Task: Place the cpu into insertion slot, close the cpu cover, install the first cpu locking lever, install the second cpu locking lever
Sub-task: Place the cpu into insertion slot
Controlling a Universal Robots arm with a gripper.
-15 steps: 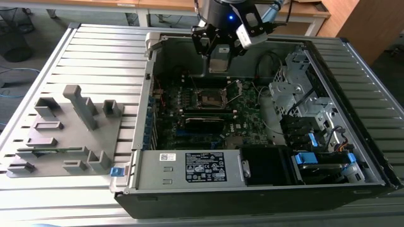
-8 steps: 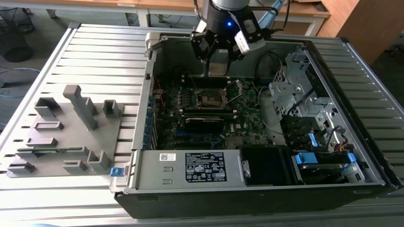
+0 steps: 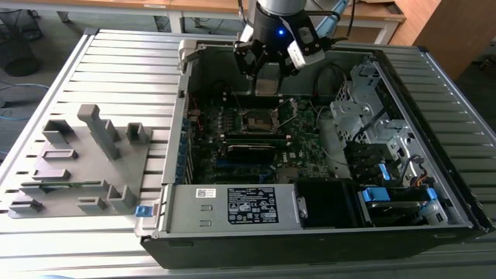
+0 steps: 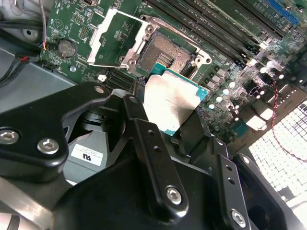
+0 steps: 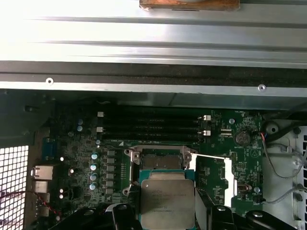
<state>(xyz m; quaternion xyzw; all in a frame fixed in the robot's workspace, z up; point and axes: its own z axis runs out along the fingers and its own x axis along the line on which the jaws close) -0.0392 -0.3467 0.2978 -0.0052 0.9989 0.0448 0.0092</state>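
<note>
**A:** Any writing on show?

**B:** Some. A white label point(image 3: 252, 204) with black print and small symbols sits on the power supply housing point(image 3: 194, 218), at the near end of the computer case point(image 3: 180, 139) in the exterior view. A smaller white sticker point(image 3: 204, 193) is beside it. In the second wrist view another white label point(image 4: 86, 154) sits on the gripper's grey body. The cpu point(image 5: 167, 199) has fine etched lines of text on its metal top. I won't read any of it out.

**A:** And the gripper?

**B:** The gripper point(image 4: 170, 111) has its black fingers point(image 4: 138, 103) clamped on the cpu point(image 4: 168, 98), one on each of two opposite edges. In the exterior view the gripper point(image 3: 268, 87) hangs inside the case, above the motherboard point(image 3: 232, 160).

**A:** So the chip isn't seated?

**B:** No. It is held off the board, just beside the insertion slot point(image 4: 165, 53), and looks tilted in the second wrist view. The slot's dark contact field lies bare. The cpu cover point(image 4: 98, 40) is flipped open to one side of the slot, with green board showing through its window. The first wrist view shows the insertion slot point(image 5: 160, 159) partly behind the chip and the cpu cover point(image 5: 229, 175) lying next to it.

**A:** What's around it?

**B:** The case rests on a grey slatted metal table point(image 3: 116, 64). A grey fixture block point(image 3: 85, 163) with upright posts stands at the exterior view's left. Wooden desks point(image 3: 209, 6) run along the back.
</note>
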